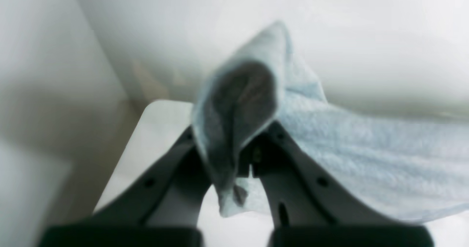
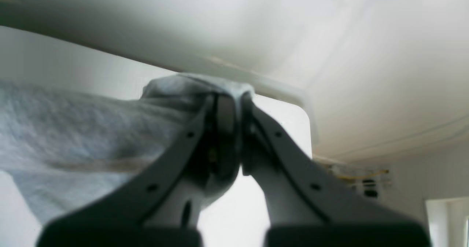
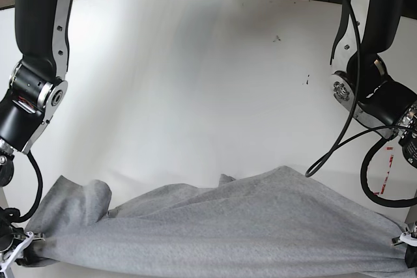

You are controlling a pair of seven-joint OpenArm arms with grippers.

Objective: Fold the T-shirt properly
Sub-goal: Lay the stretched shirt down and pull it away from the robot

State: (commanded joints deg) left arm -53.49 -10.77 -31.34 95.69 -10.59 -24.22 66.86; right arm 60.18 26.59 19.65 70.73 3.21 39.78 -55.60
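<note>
Both grippers pinch cloth: the left gripper [image 1: 244, 162] and right gripper [image 2: 234, 137] each clamp a bunched edge of the T-shirt [image 3: 228, 226]. It stretches sideways between them along the near edge of the white table [image 3: 195, 76], plain grey side showing.

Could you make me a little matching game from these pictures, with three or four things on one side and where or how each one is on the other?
Things:
1. T-shirt
2. left tool
3. right tool
4. table

States:
a. white, with bare surface beyond the cloth
b. shut on cloth, base view's right
c. grey, stretched between both arms
d. shut on cloth, base view's left

Pairs: 1-c, 2-d, 3-b, 4-a
</note>
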